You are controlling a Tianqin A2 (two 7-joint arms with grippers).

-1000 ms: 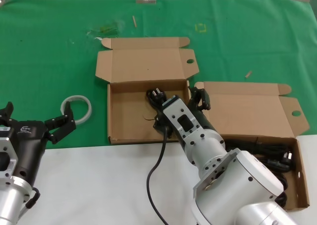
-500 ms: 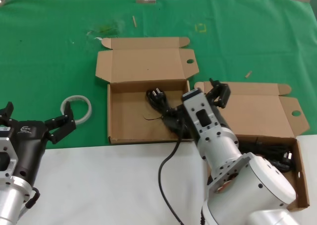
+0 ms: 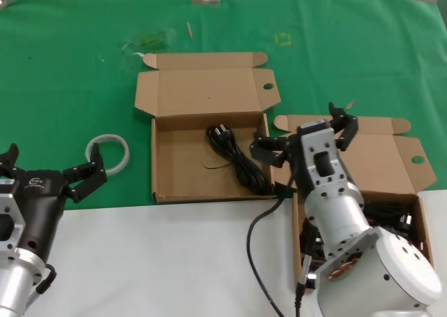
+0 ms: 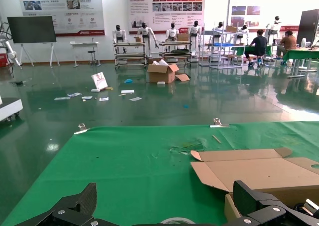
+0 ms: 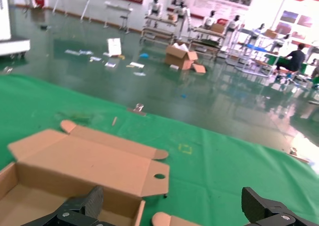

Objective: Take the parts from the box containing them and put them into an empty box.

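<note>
Since one black power cord (image 3: 237, 160) already lies in the left box (image 3: 165, 188), the right gripper (image 3: 306, 139), jaws wide and empty above the right box (image 3: 363, 160), should draw back to the right, staying raised and open. The left gripper (image 3: 49, 174), jaws wide, waits beside the white tape ring (image 3: 109, 152).

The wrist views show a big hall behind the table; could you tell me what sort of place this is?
Probably a robotics lab or demo hall: humanoid robots lined up on stands, wall posters, and a shiny green floor strewn with papers.
</note>
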